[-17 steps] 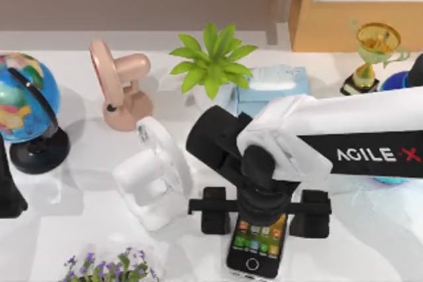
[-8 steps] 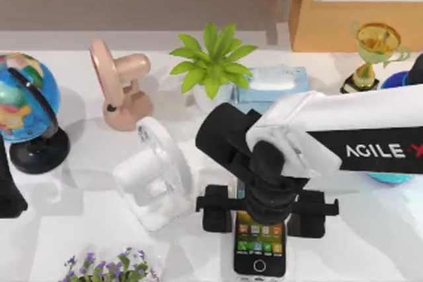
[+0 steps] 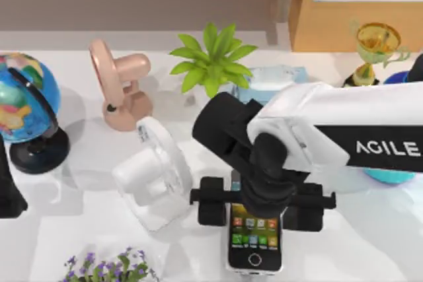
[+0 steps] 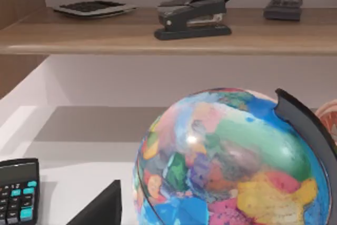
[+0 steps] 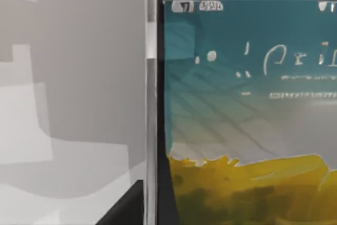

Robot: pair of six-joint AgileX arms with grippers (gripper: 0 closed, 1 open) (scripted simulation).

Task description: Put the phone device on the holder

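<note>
Seen from above, the right AgileX arm reaches in from the table's right side and hangs its black two-finger right gripper (image 3: pixel 260 204) over the slim black-fronted smartphone with silver-white rim and lit app icons (image 3: pixel 254 242), which sits near the front edge of the white table (image 3: pixel 73 196), just right of a white moulded stand with a clear round plate (image 3: pixel 152 176). The two finger blocks stand either side of the phone's upper half, apparently closed against its long edges, though contact itself is hidden under the wrist. A second, pink stand with a round disc (image 3: pixel 119 94) sits farther back, beside a green potted plant (image 3: pixel 211 64); a blue globe on a black base (image 3: pixel 23 107) marks the left side. Which stand is the holder cannot be settled from this view; the white one is nearer. In the left wrist view, the parked left arm looks past the globe (image 4: pixel 226 167) toward a wooden shelf carrying a black stapler (image 4: pixel 192 17). In the right wrist view, the phone's screen (image 5: pixel 247 104) and its silver rim (image 5: pixel 151 104) loom right against the camera. To do this step well, the grip should probably stay square on both rims, the lift go straight up, and the phone tilt only once clear of the table.
</note>
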